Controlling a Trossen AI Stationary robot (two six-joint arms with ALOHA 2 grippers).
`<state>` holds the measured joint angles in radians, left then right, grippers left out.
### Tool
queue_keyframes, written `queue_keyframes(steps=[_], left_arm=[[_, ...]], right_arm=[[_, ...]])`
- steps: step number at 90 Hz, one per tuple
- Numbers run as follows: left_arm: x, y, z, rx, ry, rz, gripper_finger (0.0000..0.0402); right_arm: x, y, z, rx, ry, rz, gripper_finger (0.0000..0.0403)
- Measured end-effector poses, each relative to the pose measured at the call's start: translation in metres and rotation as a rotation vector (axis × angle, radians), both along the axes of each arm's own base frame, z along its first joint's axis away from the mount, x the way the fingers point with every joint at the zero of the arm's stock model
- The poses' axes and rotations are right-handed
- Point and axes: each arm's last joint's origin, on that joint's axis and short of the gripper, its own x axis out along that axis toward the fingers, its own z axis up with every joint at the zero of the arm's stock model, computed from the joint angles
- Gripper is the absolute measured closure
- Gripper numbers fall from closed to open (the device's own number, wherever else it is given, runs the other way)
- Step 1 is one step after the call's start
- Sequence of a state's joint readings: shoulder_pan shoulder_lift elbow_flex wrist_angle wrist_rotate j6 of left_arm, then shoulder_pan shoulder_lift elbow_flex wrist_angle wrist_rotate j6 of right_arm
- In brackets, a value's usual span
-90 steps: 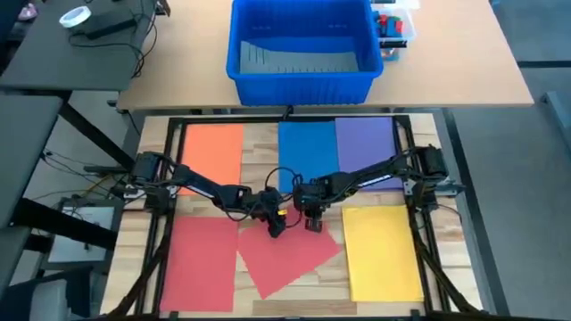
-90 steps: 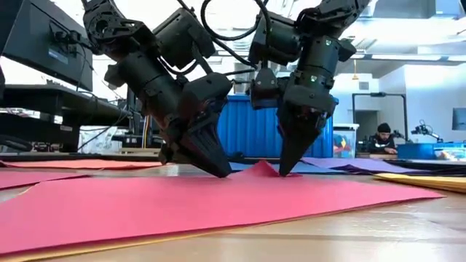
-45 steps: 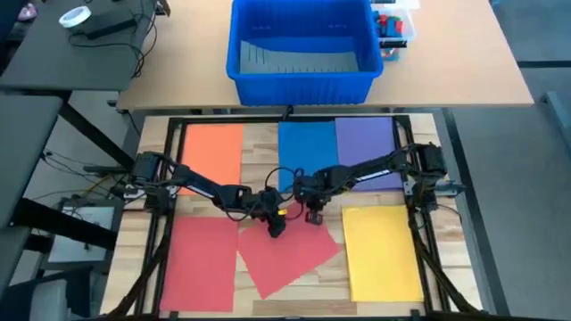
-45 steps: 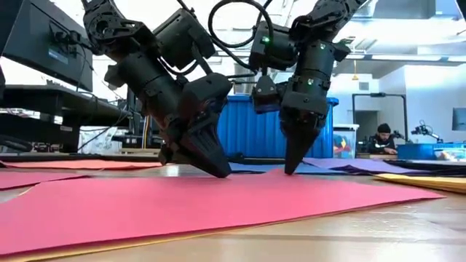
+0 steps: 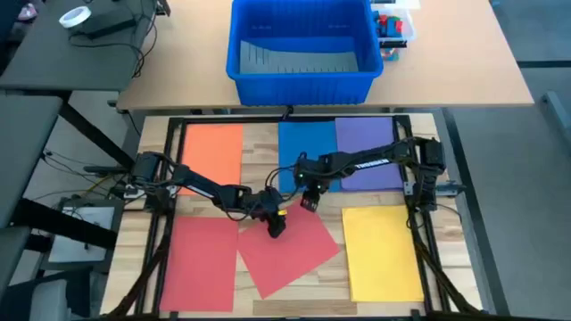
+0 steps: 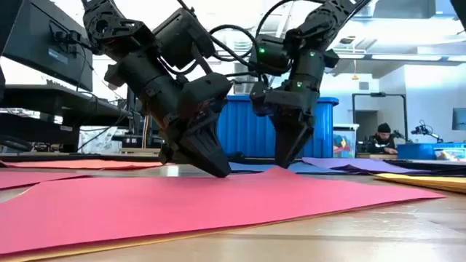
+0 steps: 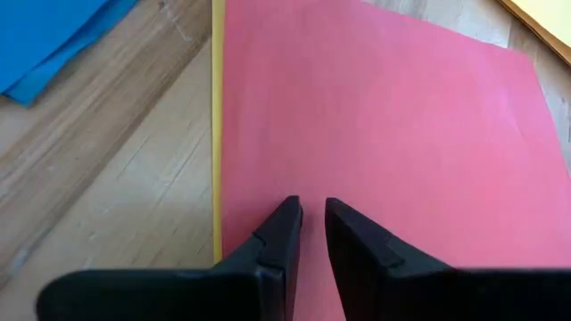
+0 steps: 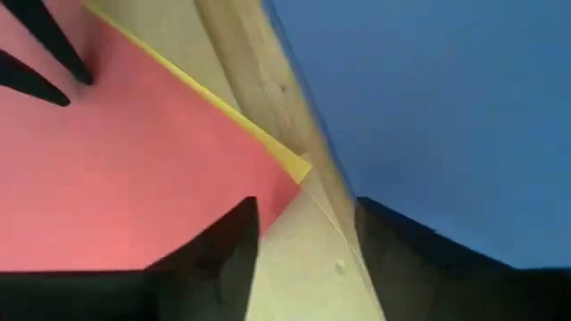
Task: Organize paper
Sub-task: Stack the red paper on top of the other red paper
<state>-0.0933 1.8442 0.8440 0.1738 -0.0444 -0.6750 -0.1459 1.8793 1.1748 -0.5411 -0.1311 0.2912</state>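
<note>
Two grippers are meeting near the middle of the table [image 5: 259, 143], over the tilted red sheet [image 5: 290, 250]. The left gripper [image 5: 275, 226] is pressing its tips down on that sheet close to its upper corner, fingers nearly closed with only a slim gap and nothing caught between them; it looks to be pinning the paper so it cannot slide. The right gripper [image 5: 309, 201] is hanging just off that same corner, fingers spread and empty, tips lifted clear of the paper, probably lining up to catch the corner.

From the right wrist view a yellow edge [image 8: 268, 143] is peeking out from under the red sheet's corner, so a second sheet seems to be lying beneath it.

Around them, the other papers are lying flat: an orange sheet [image 5: 212, 152] toward the far left, a blue sheet [image 5: 306, 147] and a purple sheet [image 5: 368, 147] side by side at the far edge, a yellow sheet [image 5: 382, 250] at the near right, and another red sheet [image 5: 198, 263] at the near left, its edge touching or slipping under the tilted one.

Beyond the table's far edge, a blue bin [image 5: 302, 49] is sitting on a separate surface. The blue sheet's near edge is lying close to the right gripper and could be snagged.
</note>
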Motion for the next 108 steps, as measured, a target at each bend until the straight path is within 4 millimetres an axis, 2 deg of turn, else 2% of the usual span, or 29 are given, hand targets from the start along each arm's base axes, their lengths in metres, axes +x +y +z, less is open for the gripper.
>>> queue_keyframes(steps=[13, 48, 78, 108], left_arm=[[0.0, 0.0, 0.0, 0.001, 0.0, -0.001, 0.0359], [0.0, 0.0, 0.0, 0.006, 0.0, -0.006, 0.0359], [0.0, 0.0, 0.0, 0.006, 0.001, -0.006, 0.0359], [0.0, -0.001, 0.0, -0.008, 0.003, -0.019, 0.0359]], right_arm=[[0.004, 0.002, 0.0, 0.06, -0.04, 0.011, 0.02], [0.006, 0.004, -0.001, 0.081, -0.066, -0.014, 0.0232], [0.0, -0.005, -0.008, 0.119, -0.023, -0.268, 0.0234], [0.003, -0.002, -0.007, 0.173, -0.042, -0.338, 0.0234]])
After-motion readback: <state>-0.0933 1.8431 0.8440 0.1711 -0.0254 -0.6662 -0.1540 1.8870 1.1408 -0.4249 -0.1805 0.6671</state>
